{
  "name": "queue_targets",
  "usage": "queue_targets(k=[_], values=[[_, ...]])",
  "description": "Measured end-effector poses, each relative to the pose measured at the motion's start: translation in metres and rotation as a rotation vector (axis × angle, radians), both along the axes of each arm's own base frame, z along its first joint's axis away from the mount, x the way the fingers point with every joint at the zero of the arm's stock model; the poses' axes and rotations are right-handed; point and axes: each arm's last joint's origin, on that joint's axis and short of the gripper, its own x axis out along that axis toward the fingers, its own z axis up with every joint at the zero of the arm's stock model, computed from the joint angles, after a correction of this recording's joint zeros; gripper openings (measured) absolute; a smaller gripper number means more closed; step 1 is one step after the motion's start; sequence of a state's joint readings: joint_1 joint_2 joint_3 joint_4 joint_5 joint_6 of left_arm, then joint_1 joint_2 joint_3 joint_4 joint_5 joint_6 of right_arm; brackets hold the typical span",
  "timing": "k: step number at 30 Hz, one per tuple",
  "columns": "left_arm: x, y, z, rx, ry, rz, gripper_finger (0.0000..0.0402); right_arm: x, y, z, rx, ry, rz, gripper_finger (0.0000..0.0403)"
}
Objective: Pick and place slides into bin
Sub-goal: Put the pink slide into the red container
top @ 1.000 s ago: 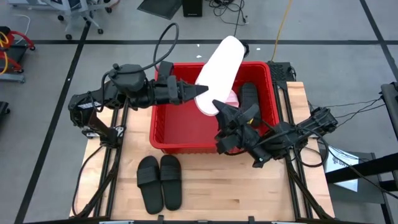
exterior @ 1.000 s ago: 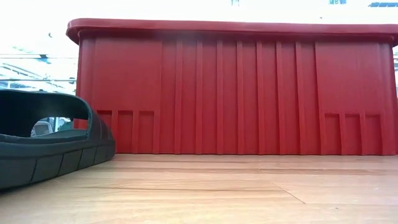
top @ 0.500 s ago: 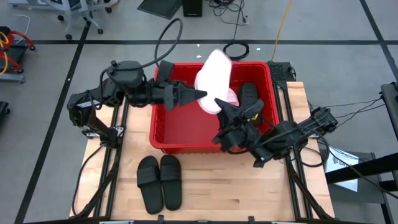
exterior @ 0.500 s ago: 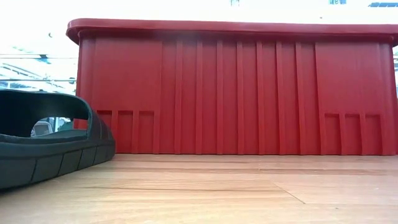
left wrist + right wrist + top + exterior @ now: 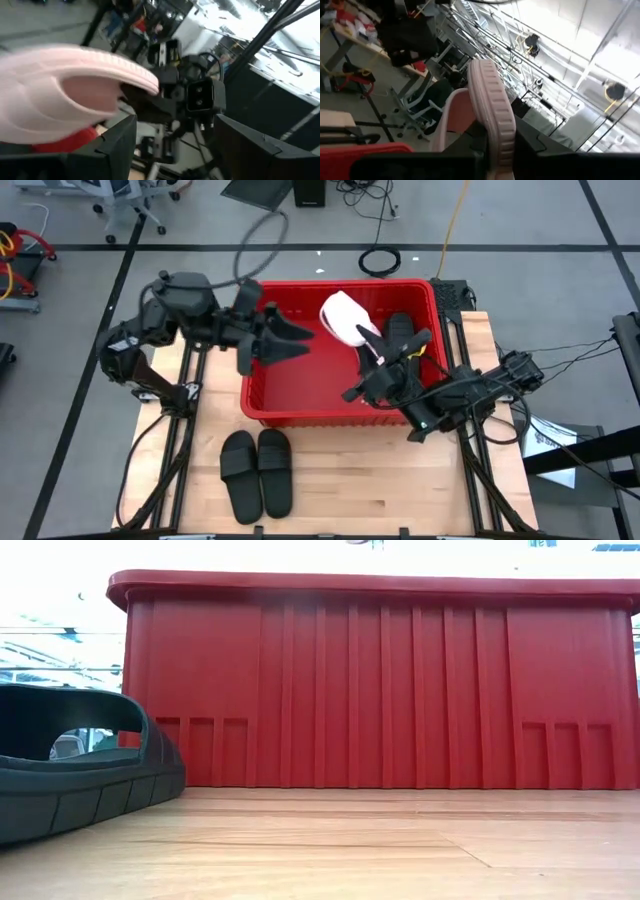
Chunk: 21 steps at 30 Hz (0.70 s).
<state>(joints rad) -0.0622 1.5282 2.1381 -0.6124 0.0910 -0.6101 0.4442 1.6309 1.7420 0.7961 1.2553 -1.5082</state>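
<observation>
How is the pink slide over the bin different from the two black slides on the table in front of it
The pink slide is pale and tilted above the red bin; the black slides are dark and lie flat, side by side, on the wooden table. The right gripper is shut on the pink slide; nothing touches the black slides. All share the same open-toe, broad-strap shape.

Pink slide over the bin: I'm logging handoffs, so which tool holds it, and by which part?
The right tool holds the pink slide by one end, over the bin. The left tool is open, holding nothing.
</observation>
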Motion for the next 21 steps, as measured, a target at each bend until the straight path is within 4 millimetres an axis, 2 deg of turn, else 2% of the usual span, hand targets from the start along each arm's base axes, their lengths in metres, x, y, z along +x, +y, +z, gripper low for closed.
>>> queue_targets(k=[6,10,14,21], values=[[-0.047,0.012,0.001,0.153,0.115,0.110,0.0259,-0.009,-0.003,0.009,0.075,-0.150,0.068,0.0035],[-0.067,0.019,-0.004,0.253,0.204,0.173,0.0260,-0.020,-0.005,0.019,0.125,-0.311,0.189,0.0035],[-0.076,0.022,-0.004,0.322,0.227,0.182,0.0260,-0.027,-0.005,0.027,0.147,-0.414,0.360,0.0035],[-0.073,0.022,-0.007,0.371,0.239,0.143,0.0260,-0.026,-0.011,0.028,0.278,-0.507,0.620,0.0034]])
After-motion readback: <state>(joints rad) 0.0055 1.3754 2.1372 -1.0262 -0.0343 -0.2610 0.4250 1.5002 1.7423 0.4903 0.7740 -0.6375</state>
